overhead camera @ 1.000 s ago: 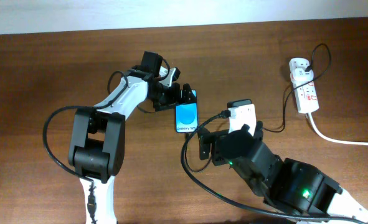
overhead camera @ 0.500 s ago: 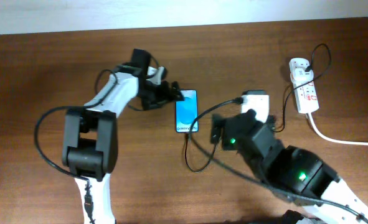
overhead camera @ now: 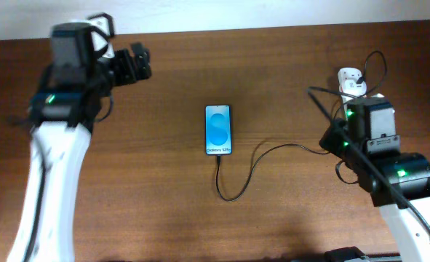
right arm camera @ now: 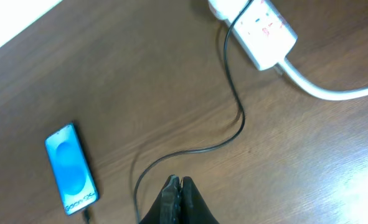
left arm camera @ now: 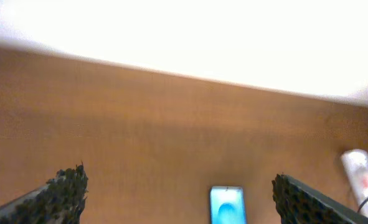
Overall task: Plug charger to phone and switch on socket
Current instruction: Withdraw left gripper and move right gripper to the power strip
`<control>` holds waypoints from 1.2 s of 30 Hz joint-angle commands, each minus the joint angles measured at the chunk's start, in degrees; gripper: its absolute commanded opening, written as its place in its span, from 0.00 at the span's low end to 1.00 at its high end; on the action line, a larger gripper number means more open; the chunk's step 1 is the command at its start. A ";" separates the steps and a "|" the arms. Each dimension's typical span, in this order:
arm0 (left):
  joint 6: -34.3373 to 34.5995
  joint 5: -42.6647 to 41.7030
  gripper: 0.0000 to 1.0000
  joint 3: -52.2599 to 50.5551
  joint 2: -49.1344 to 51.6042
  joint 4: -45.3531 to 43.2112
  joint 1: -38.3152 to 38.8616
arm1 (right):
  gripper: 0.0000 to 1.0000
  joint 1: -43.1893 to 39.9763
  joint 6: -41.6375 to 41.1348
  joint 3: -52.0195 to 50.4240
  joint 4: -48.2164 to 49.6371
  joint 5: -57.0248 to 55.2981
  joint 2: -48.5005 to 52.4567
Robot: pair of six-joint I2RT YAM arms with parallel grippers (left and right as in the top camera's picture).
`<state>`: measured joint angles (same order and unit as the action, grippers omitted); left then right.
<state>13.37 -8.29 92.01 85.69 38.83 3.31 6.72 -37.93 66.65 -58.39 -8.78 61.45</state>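
The phone (overhead camera: 218, 129) lies flat mid-table with its cyan screen lit; it also shows as the phone (right arm camera: 71, 169) and the phone (left arm camera: 226, 204). The charger (overhead camera: 238, 191), a thin black cable, meets the phone's bottom edge, loops, and runs right to the socket (overhead camera: 351, 81). From the right wrist, the charger (right arm camera: 233, 93) leads up to the white socket (right arm camera: 261, 25). My left gripper (overhead camera: 137, 62) is open, raised at the back left, far from the phone; its fingers (left arm camera: 65, 190) frame table with the phone on it. My right gripper (right arm camera: 179, 182) is shut on nothing, above the table between phone and socket.
A thick white cord (right arm camera: 333, 90) leaves the socket toward the right. My right arm (overhead camera: 378, 156) covers the table just in front of the socket. A white wall (left arm camera: 184, 31) borders the table's far edge.
My left gripper pulled away from the phone to the back left. My right arm swung right toward the socket, and its jaws closed.
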 commanded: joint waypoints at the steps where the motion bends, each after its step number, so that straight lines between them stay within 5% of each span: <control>1: -4.24 3.63 0.99 0.20 -9.29 -1.29 -0.11 | 0.04 -1.03 -0.28 0.55 -2.58 6.71 0.07; 10: -6.64 7.74 0.99 -1.86 -31.69 6.99 -0.11 | 0.04 -6.86 -3.50 0.55 -2.80 6.67 4.55; 20: -6.60 12.90 0.99 -26.16 -66.93 8.66 -0.11 | 0.04 -14.32 -3.48 0.55 -4.72 6.67 7.08; 28: -6.62 21.42 0.99 -37.20 -69.26 8.33 -0.11 | 0.04 -23.02 -3.10 0.63 -5.77 6.67 7.26; 32: -6.60 22.05 0.99 -46.10 -69.26 -0.24 -0.11 | 0.04 -28.98 -0.02 1.84 -6.29 6.91 9.62; 36: -6.56 20.59 0.99 -57.57 -69.26 -17.73 -0.11 | 0.04 -32.33 0.70 6.12 -9.64 7.10 15.82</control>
<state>7.42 12.51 41.50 16.56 29.30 3.31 -23.90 -38.74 68.95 -66.81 -1.83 73.56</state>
